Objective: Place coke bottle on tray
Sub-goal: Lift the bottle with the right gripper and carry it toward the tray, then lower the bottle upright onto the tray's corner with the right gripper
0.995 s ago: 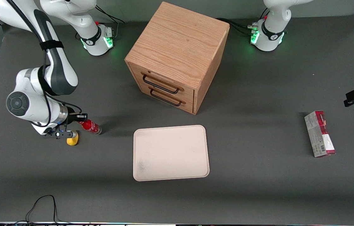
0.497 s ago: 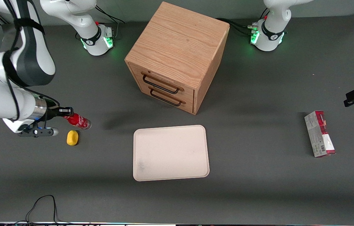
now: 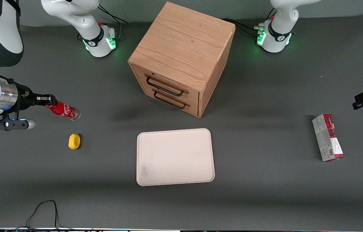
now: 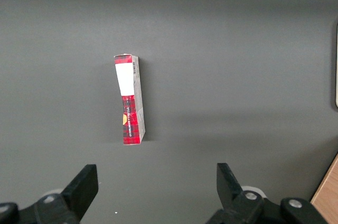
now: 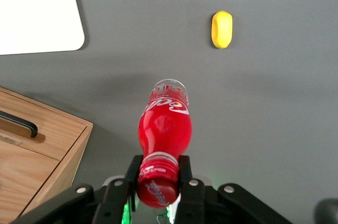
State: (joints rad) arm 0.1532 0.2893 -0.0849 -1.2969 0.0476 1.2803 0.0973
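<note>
Gripper [image 5: 158, 174] is clenching the coke bottle [image 3: 63, 111] at its capped neck, lifted clear above the desk's working-arm end. Probably light, rigid, slick plastic; it is hanging tilted, likely to swing en route to the tray [image 3: 175, 157].

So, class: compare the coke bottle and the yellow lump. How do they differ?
The coke bottle is red and slim; the yellow lump is short and rounded. The bottle is clamped by its cap in the gripper, held off the table; the lump lies free on it, nearer the front camera. Both are far smaller than the tray.
</note>
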